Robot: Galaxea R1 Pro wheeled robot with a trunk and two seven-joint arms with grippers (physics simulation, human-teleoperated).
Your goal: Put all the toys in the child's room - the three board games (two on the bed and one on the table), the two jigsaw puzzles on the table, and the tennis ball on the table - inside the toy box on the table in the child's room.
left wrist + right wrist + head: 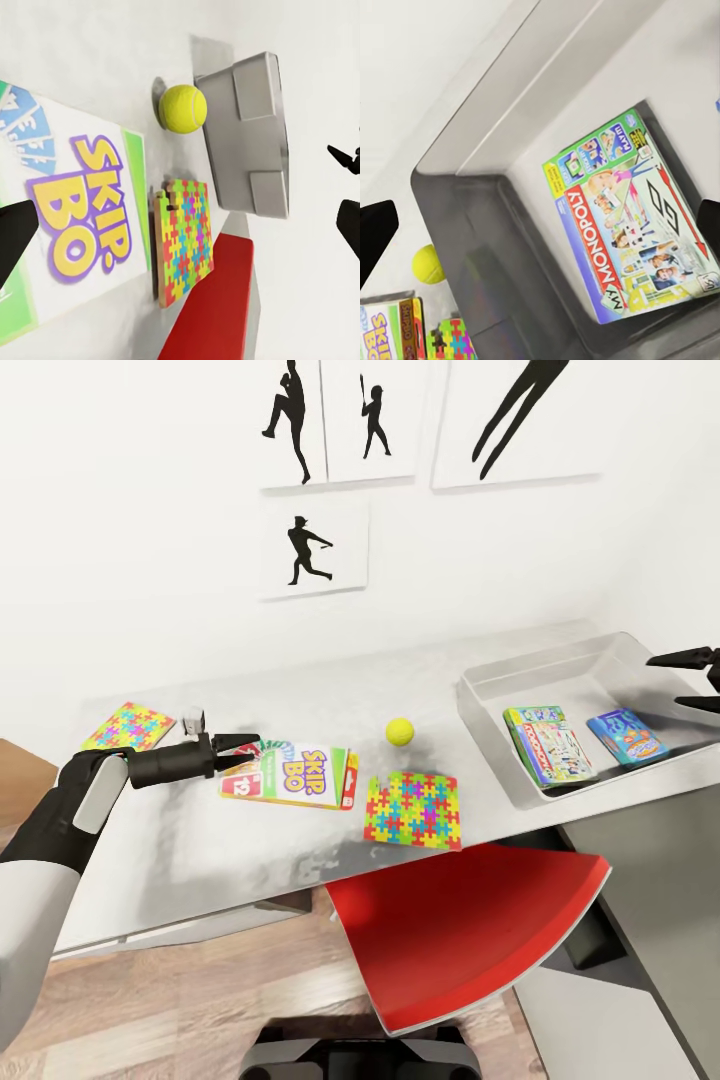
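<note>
Pale glossy table [300,860] under a white wall with 4 black baseball silhouette prints [312,545]; red chair [470,940] tucked at the front edge.

Grey open toy box [480,705] at the right end, already holding a My Monopoly box [548,743] and a blue board game box [627,736].

Flat green-and-white Skip-Bo board game box [295,775] near mid-table: judged stiff, light cardboard with a slick lid, best pinched across a thin edge.

2 multicoloured jigsaw puzzles, one [412,810] by the front edge, one [128,727] at the left end: thin, likely awkward to lift flat.

Yellow tennis ball [400,732] mid-table: fuzzy, prone to roll.

Left gripper [245,743] spread at the Skip-Bo's left edge, pinching nothing; right gripper [705,680] spread over the toy box.
</note>
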